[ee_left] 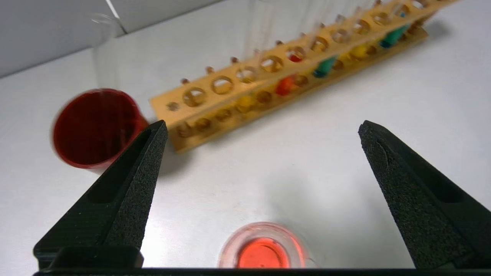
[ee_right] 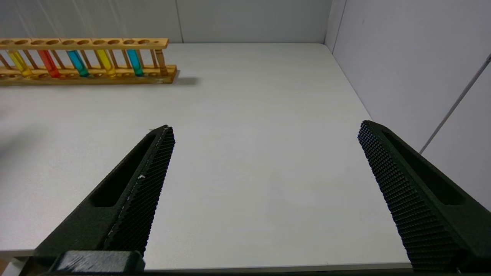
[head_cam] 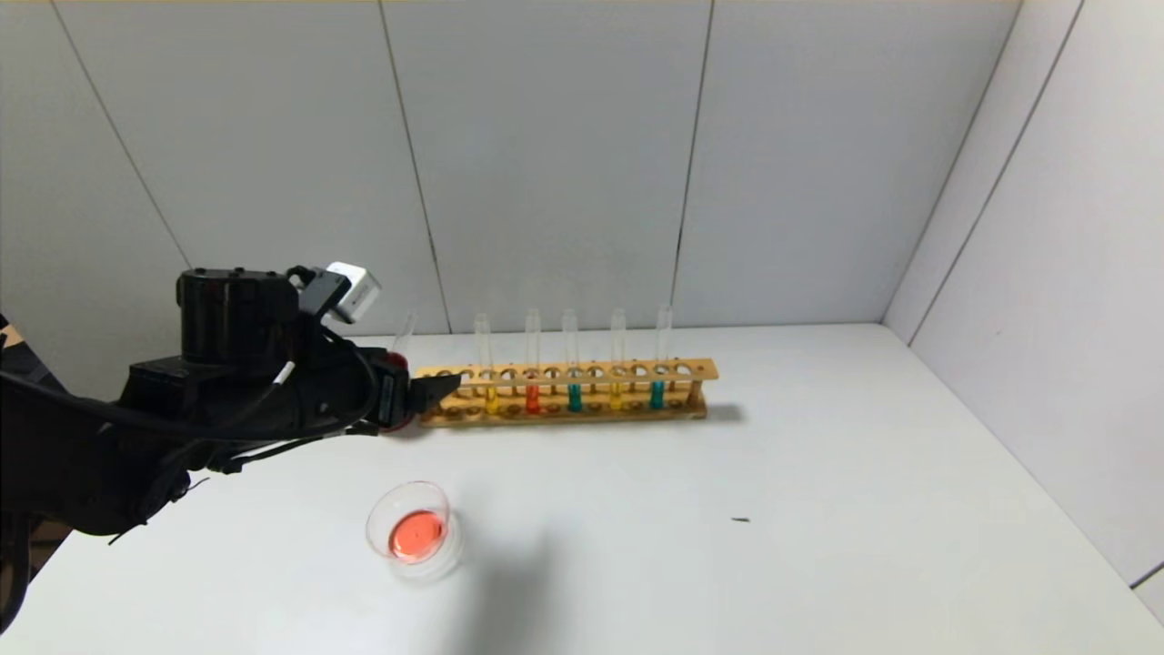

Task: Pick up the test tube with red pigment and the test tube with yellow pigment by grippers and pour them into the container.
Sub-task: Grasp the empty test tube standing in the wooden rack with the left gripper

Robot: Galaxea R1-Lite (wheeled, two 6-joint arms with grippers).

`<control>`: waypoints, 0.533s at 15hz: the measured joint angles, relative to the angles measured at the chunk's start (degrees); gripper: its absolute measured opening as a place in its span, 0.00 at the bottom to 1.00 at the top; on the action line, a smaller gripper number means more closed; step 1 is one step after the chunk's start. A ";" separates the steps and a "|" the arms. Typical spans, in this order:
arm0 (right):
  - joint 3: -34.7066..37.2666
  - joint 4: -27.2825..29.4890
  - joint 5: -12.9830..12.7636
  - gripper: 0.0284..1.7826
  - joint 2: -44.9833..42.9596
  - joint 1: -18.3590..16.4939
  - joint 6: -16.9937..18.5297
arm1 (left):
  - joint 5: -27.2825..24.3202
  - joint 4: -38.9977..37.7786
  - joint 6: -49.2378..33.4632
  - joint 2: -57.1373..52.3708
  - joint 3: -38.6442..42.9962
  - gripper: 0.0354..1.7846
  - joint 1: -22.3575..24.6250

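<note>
- The left gripper [ee_left: 262, 130], a black two-fingered claw on a bulky black wrist, hangs over the white table [head_cam: 818, 509] just short of the rack's left end, its fingers spread wide with nothing between them.
- The long wooden test tube rack [head_cam: 568, 393] lies across the far part of the table, its length running left to right.
- The test tube with red pigment [head_cam: 533, 364], a slim clear glass tube with an orange-red rounded tip, stands upright in the rack, mouth up and tip down, second of the five tubes from the left.
- The test tube with yellow pigment [head_cam: 483, 364], equally slim with a yellow tip, stands upright just left of it; a second yellow-tipped tube [head_cam: 617, 359] stands further right, between two teal-tipped tubes [head_cam: 571, 359].
- The container [head_cam: 414, 530], a small round clear glass dish, sits near the table's front, well apart from the rack, with orange-red liquid pooled in it.
- A dark red opaque cup [ee_left: 96, 128] stands beside the rack's left end, with an empty clear tube [head_cam: 404, 332] leaning out of it.
- The right gripper [ee_right: 264, 132] hangs high at the table's near edge, far from the rack, fingers wide apart and empty.
</note>
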 joint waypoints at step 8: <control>0.00 0.00 0.00 0.98 0.00 0.00 0.02 | 2.49 -12.54 -1.19 9.23 -1.00 0.98 -2.95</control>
